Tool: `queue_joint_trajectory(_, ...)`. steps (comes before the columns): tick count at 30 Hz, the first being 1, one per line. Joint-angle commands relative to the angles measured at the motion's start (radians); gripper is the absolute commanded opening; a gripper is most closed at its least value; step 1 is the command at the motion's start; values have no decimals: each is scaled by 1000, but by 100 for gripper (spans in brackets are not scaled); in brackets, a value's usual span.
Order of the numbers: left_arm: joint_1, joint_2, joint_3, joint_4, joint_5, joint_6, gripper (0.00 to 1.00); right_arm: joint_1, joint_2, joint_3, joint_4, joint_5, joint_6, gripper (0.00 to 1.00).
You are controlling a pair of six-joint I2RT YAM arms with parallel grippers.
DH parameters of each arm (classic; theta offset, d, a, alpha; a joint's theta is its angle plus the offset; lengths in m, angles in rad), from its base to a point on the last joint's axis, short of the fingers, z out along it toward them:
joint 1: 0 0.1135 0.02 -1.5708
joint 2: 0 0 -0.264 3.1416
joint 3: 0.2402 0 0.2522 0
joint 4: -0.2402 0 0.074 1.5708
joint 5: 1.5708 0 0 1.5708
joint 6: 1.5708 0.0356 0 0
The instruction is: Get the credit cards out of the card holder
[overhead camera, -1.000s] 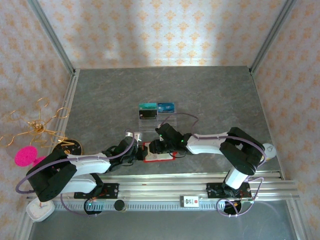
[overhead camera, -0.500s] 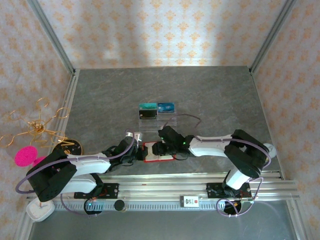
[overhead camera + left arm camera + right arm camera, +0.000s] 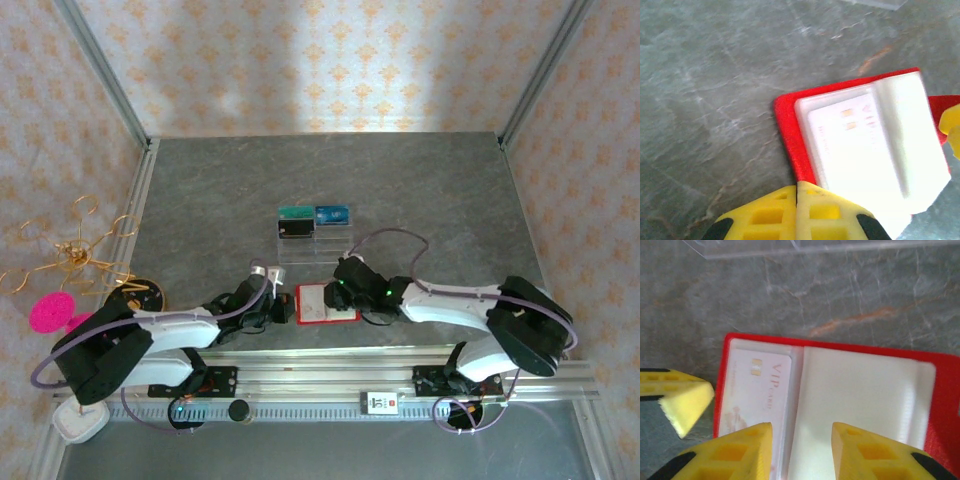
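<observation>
Right arm pulled back rightward, baring the open red card holder [image 3: 325,303] at lower centre; right fingers [image 3: 740,450] spread empty over it, left fingers [image 3: 770,212] closed at its edge; best to pinch the VIP card [image 3: 757,390] squarely.

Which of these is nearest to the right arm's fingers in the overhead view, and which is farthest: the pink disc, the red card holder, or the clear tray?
1. red card holder: lying open directly under the right arm's fingers, at the near edge of the table.
2. clear tray: just beyond the holder, toward the back wall.
3. pink disc: far off on the left side.
</observation>
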State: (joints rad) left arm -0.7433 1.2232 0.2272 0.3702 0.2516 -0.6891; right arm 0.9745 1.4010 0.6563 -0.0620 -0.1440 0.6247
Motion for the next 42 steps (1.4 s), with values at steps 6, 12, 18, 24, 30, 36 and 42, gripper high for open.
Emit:
queue_joint_trajectory(6, -15, -138, 69, -45, 6, 18, 12, -3, 14, 69, 38, -63, -59, 22)
queue_joint_trajectory(12, -28, 35, 77, 30, 39, 19, 10, -5, 115, 112, 50, -107, -54, 19)
queue_joint_trajectory(18, -30, 137, 77, 53, 28, 19, 6, -14, 164, 105, 47, -102, -33, 21)
queue_joint_trajectory(24, -30, 160, 65, 42, 23, 19, 2, -15, 189, 97, 20, -71, -23, 24)
queue_joint_trajectory(30, -30, 169, 61, 48, 32, 17, 0, -14, 215, 109, 16, -95, -26, 24)
queue_joint_trajectory(36, -30, 168, 57, 56, 38, 16, 0, -7, 189, 86, 93, -182, -29, 24)
queue_joint_trajectory(42, -31, 171, 60, 61, 43, 19, 0, -6, 195, 76, 126, -230, -25, 25)
